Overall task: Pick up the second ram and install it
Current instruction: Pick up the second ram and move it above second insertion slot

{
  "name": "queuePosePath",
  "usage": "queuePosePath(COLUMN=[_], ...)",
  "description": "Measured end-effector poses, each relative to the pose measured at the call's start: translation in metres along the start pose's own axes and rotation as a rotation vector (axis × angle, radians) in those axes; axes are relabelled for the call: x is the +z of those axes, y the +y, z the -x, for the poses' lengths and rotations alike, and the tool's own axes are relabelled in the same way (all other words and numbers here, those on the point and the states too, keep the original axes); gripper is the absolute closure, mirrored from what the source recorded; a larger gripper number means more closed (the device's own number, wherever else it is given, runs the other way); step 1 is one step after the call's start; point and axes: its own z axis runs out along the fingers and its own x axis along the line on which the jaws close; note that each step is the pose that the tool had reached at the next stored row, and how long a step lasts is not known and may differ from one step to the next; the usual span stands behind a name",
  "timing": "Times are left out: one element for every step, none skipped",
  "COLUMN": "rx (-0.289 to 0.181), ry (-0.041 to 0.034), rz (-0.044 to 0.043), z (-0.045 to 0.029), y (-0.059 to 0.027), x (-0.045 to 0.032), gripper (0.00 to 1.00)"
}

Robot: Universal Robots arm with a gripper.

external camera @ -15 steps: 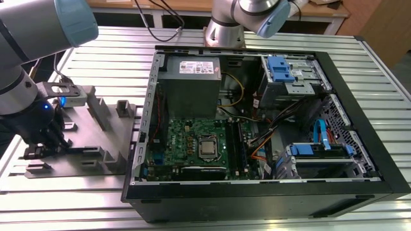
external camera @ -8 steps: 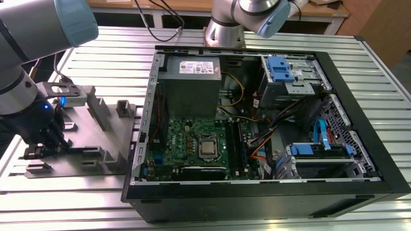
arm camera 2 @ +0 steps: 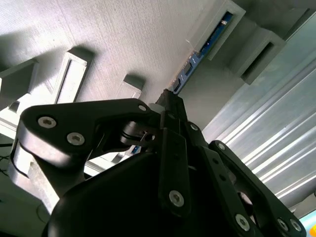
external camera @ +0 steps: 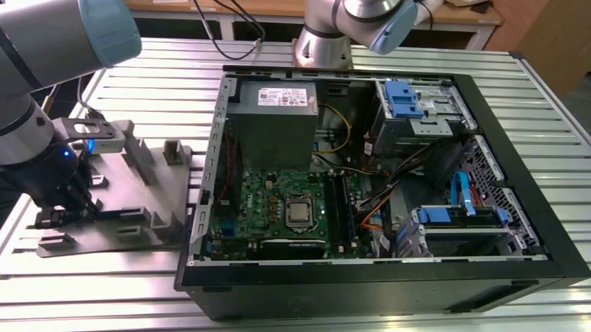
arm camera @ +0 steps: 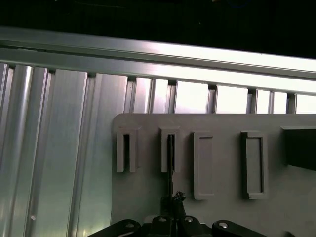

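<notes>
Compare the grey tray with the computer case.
The grey tray is pale, flat and low with upright posts; the computer case is black, deep-walled and much larger. The tray holds the second ram, with the gripper closed on it; the case holds a motherboard. Both rest on the slatted metal table.

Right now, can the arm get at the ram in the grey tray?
Probably yes. The gripper is down at the tray, and its jaws look closed on the middle of the ram; nothing lies between them.
</notes>
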Motion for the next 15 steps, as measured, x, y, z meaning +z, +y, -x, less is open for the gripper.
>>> queuePosePath(rx=[0.0, 0.0, 0.0, 0.0, 0.0, 0.0, 0.0, 0.006, 0.021, 0.038, 0.056, 0.075, 0.092, 0.095, 0.095], ry=[0.0, 0.0, 0.0, 0.0, -0.0001, 0.0, -0.0001, -0.0003, -0.0008, -0.0014, -0.002, -0.0028, -0.0034, -0.0035, -0.0036], rz=[0.0, 0.0, 0.0, 0.0, 0.0, 0.0, -0.0001, -0.0002, -0.0005, -0.0008, -0.0013, -0.0018, -0.0022, -0.0023, -0.0024], z=[0.0, 0.0, 0.0, 0.0, 0.0, 0.0, 0.0, 0.0, 0.0, 0.0, 0.0, 0.0, 0.0, 0.0, 0.0], y=[0.0, 0.0, 0.0, 0.0, 0.0, 0.0, 0.0, 0.0, 0.0, 0.0, 0.0, 0.0, 0.0, 0.0, 0.0], x=[0.0, 0.0, 0.0, 0.0, 0.0, 0.0, 0.0, 0.0, 0.0001, 0.0002, 0.0004, 0.0005, 0.0006, 0.0006, 0.0006], gripper=[0.91, 0.91, 0.91, 0.91, 0.91, 0.91, 0.91, 0.91, 0.91, 0.91, 0.91, 0.91, 0.91, 0.91, 0.91])
